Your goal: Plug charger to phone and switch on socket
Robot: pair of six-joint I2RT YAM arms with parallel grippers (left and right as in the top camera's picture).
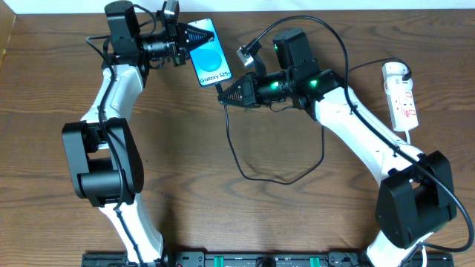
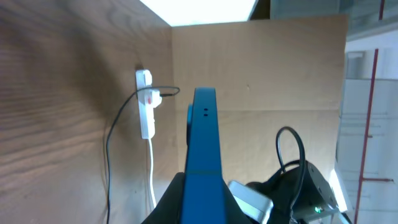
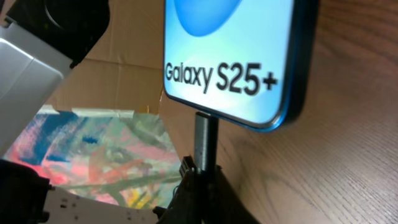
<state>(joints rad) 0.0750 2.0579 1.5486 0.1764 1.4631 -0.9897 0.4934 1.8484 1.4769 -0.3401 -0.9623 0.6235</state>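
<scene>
Two robot arms stand closest to the overhead lens. The left arm [image 1: 111, 141] and the right arm [image 1: 364, 137] bend inward over a brown wood-grain surface [image 1: 245, 230] and meet near the middle of its far edge. Along the right edge, toward the far right corner, lies the socket [image 1: 401, 96], a white strip marked in red. The left wrist view shows a white plug [image 2: 153, 98] seated on the strip with a thin black cable leading off it. Whether the switch is on cannot be told.

The left hand [image 1: 202, 35] is clenched on the phone [image 1: 209, 53], gripping its upper end close to the far edge. The cyan screen faces up, and the bottom edge is turned toward the right hand [image 1: 225, 94]. The charger [image 1: 282, 182] trails from that hand in a loose loop across the middle of the surface. Smallest of all, the connector tip [image 3: 206, 140] is pinched between the right hand's fingers and meets the phone's bottom edge at the port. How deep it sits cannot be made out.

The step in hand appears to be the plugging-in, at or just short of seating. The next move likely calls for a short, straight push along the phone's length while the left hand braces it. The right hand would then have to let go and cross to the socket's switch by the right edge.
</scene>
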